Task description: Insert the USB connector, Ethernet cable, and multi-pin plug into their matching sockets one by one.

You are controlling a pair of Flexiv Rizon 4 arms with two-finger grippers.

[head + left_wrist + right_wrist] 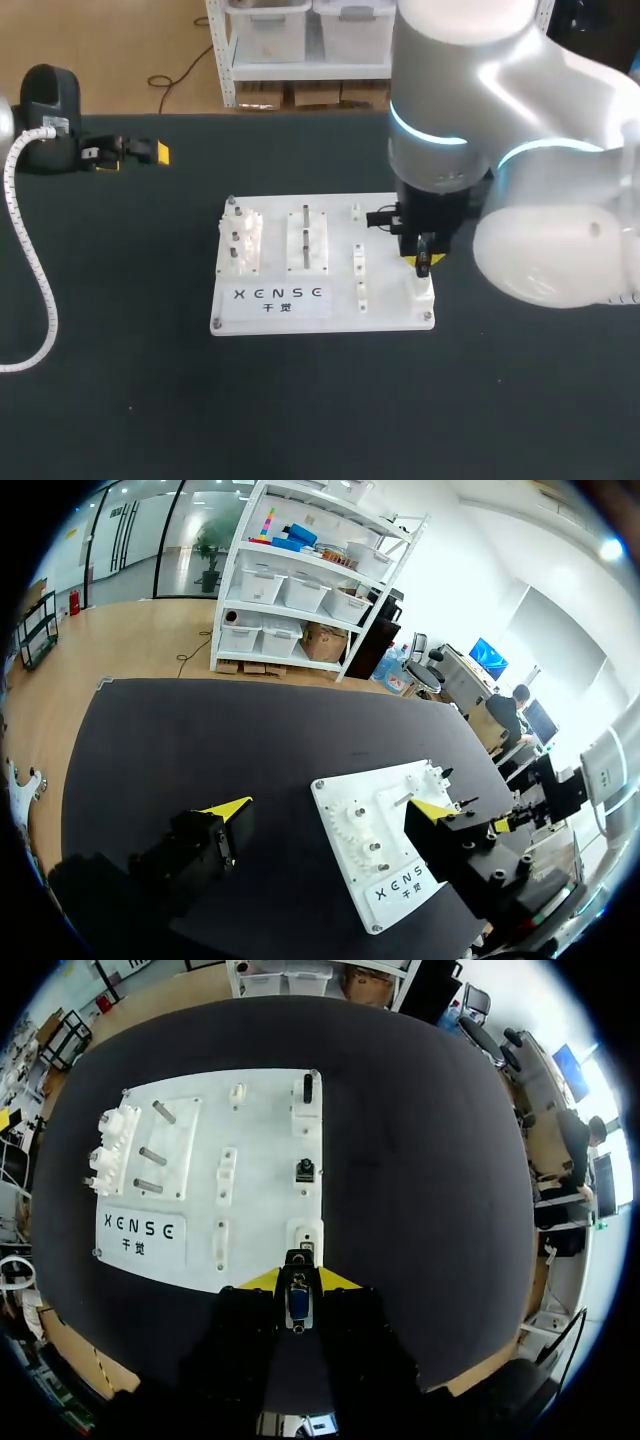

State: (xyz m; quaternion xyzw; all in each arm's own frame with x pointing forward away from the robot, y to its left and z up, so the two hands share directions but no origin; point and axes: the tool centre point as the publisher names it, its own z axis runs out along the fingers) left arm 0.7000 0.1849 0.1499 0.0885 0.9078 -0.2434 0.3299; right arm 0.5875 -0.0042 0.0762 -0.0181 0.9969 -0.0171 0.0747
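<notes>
Two dark pieces, far plug (307, 1088) and middle plug (305, 1170), look already seated along edge of white board (265, 1110), ahead of right hand (298, 1282) — by that judgement, two of three done. Third plug (297, 1305), likely multi-pin one, clamped between its yellow tips, just short of nearest socket (304, 1232), not yet in; aligning and pressing home left. Left hand (135, 155) released, empty, over bench (300, 420) well apart from board. Dark lettering (140, 1232) printed on board corner — two lines, not read off.
</notes>
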